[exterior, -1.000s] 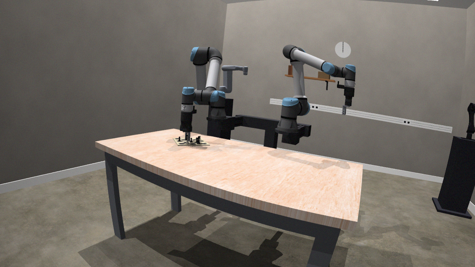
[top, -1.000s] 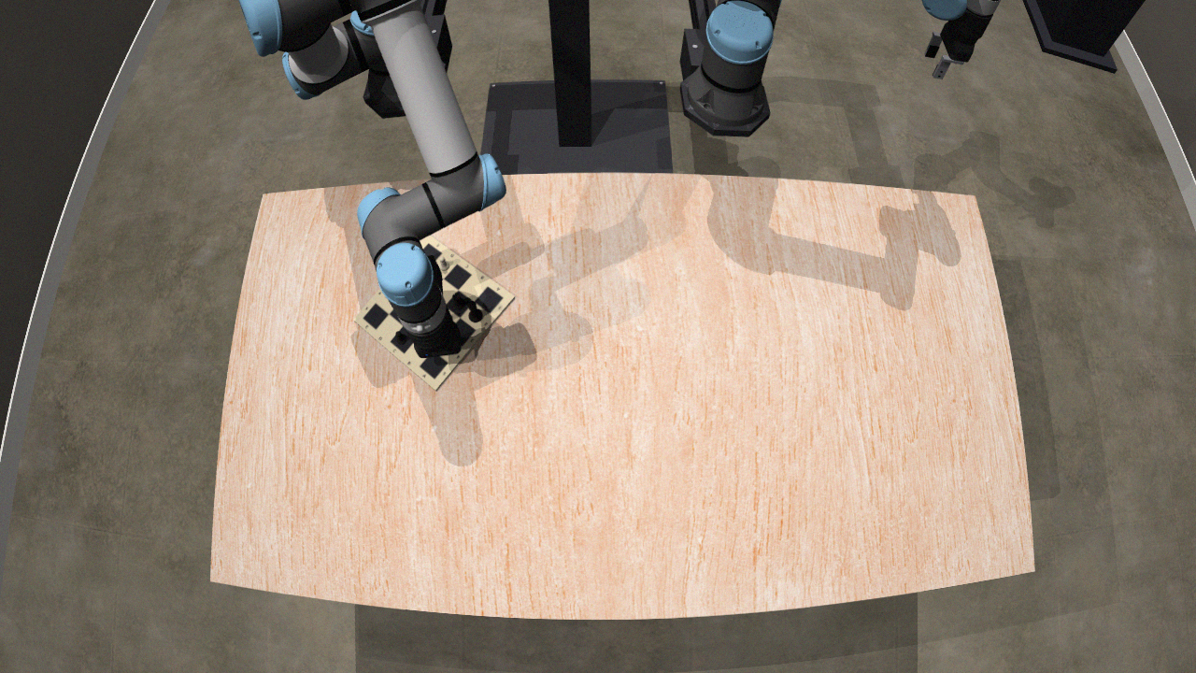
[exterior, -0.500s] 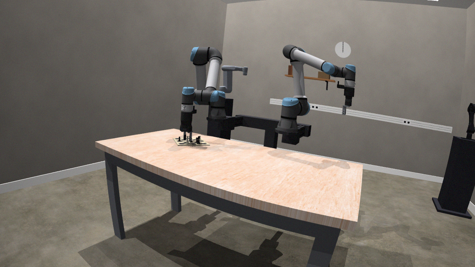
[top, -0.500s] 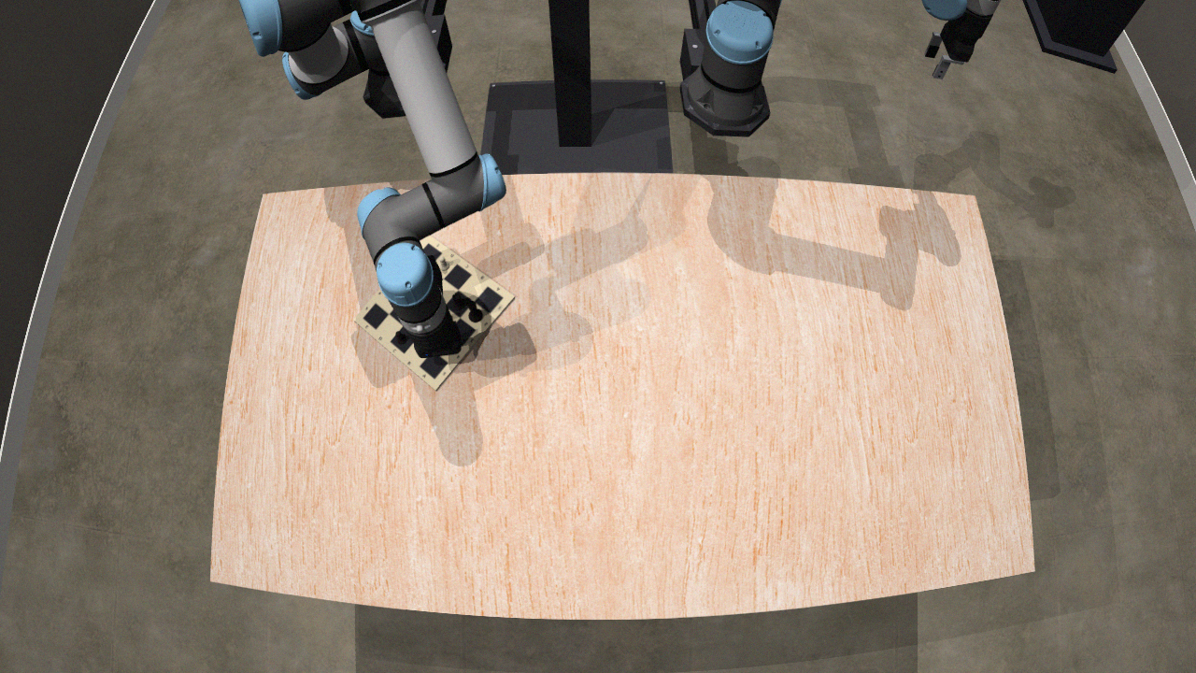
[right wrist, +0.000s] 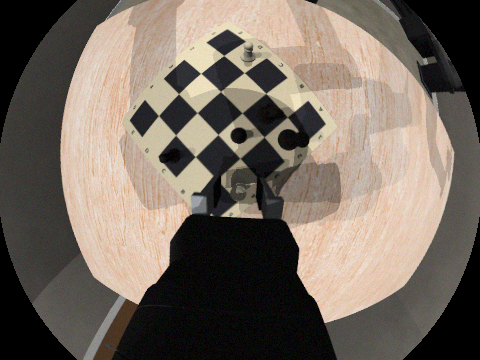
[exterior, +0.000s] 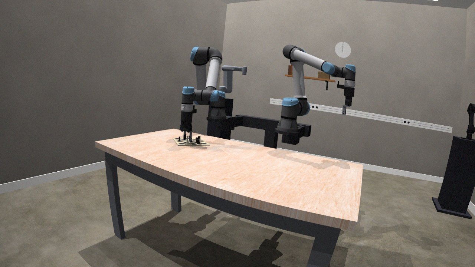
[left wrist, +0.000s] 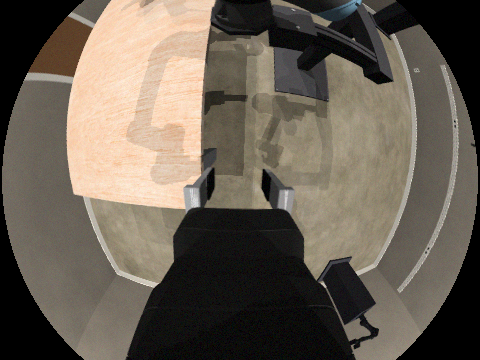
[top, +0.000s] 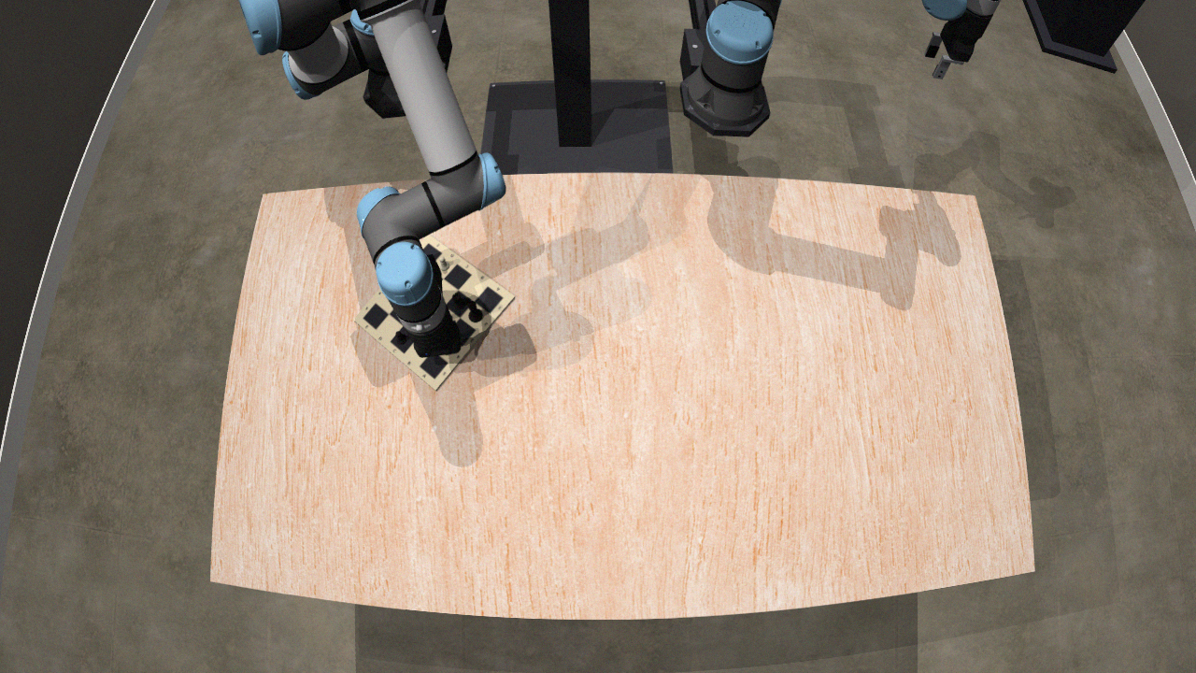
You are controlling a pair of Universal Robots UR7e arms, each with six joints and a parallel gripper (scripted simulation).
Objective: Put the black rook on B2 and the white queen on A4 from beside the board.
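The right tool (top: pixel 438 344) (exterior: pixel 187 136) (right wrist: pixel 238 186) stands released, its fingers parted around the pale piece we take for the white queen (exterior: pixel 187 139) (right wrist: pixel 241 191), which appears upright on what we judge to be A4. On the board (top: pixel 509 298) (exterior: pixel 199 145) (right wrist: pixel 332 121), the dark piece we read as the black rook (top: pixel 457 299) (right wrist: pixel 269 113) appears to occupy B2; we judge the final placement in hand, next requiring a straight lift clear of the queen. Beyond the worktop (top: pixel 627 418) (exterior: pixel 232 165) (left wrist: pixel 135 100) (right wrist: pixel 100 150), the left tool (top: pixel 937 56) (exterior: pixel 344 110) (left wrist: pixel 238 178) hangs open, holding nothing.
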